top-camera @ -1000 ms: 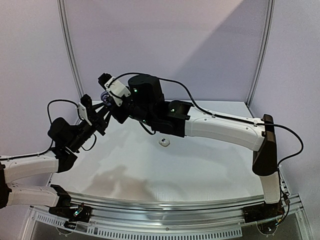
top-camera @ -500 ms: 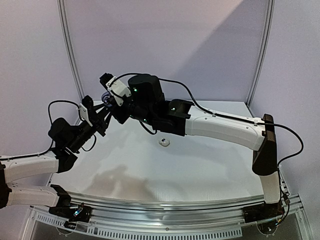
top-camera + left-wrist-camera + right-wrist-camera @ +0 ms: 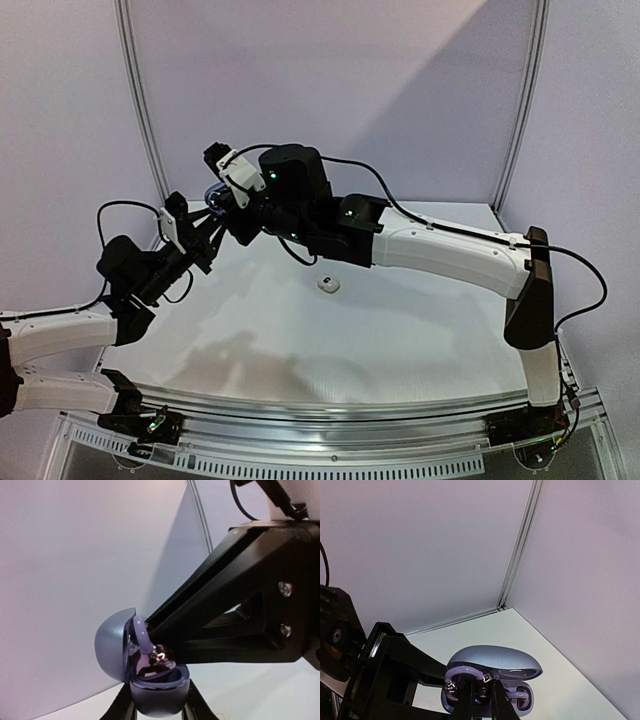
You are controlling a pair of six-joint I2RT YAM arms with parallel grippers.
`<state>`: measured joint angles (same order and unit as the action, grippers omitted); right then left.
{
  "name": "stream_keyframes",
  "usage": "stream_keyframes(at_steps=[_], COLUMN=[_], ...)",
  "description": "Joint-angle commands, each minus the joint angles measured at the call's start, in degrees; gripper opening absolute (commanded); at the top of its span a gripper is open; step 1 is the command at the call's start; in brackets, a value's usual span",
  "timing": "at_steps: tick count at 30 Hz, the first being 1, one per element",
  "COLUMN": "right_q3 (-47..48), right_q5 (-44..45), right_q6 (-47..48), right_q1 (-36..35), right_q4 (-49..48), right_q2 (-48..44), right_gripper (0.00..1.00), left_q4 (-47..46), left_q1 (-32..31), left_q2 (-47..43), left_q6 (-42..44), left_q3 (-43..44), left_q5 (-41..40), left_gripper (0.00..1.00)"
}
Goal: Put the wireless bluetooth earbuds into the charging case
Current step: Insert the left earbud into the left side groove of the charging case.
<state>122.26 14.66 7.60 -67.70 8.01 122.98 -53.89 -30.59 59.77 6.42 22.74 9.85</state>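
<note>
The right gripper (image 3: pixel 482 692) has its jaws nearly closed. They seem to pinch a dark earbud (image 3: pixel 159 656) at the mouth of the charging case (image 3: pixel 160 692), but the piece is very small, so I say this with some care. The left gripper (image 3: pixel 159 707) clamps the lower shell of the case from both sides and holds it in the air, with the lid (image 3: pixel 114 650) swung open.

I think the main risk is a drop. Both things are up above the table (image 3: pixel 400 340), so if the earbud is let go before it sits in its cavity, it can fall and roll away. If it comes in tilted, it may rest on the rim and not seat. A push that is too hard could also turn the case between the left fingers, or knock the lid shut.

In the right wrist view the case is at 12 o'clock, just beyond the fingertips, with its lid toward 1 o'clock. In the top view a small white object (image 3: pixel 328 285) lies on the table at about 4 o'clock from the two grippers, well apart.
</note>
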Motion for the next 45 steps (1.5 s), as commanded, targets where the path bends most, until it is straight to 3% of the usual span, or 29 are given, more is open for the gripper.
stream_keyframes(at_steps=[1, 15, 45], right_q3=[-0.65, -2.18, -0.56], right_q5=[-0.25, 0.47, 0.07], right_q6=[-0.27, -0.26, 0.31], right_q1=[0.62, 0.62, 0.64], right_q4=[7.08, 6.92, 14.28], right_q2=[1.96, 1.25, 0.05], right_gripper=[0.07, 0.16, 0.21], left_q4=[-3.81, -3.42, -2.29], left_q1=[-0.26, -0.26, -0.26], left_q2=[-0.74, -0.88, -1.48], left_q6=[-0.26, -1.85, -6.02], left_q3=[0.73, 0.57, 0.29], left_q5=[1.11, 0.72, 0.82], left_gripper=[0.0, 0.0, 0.0])
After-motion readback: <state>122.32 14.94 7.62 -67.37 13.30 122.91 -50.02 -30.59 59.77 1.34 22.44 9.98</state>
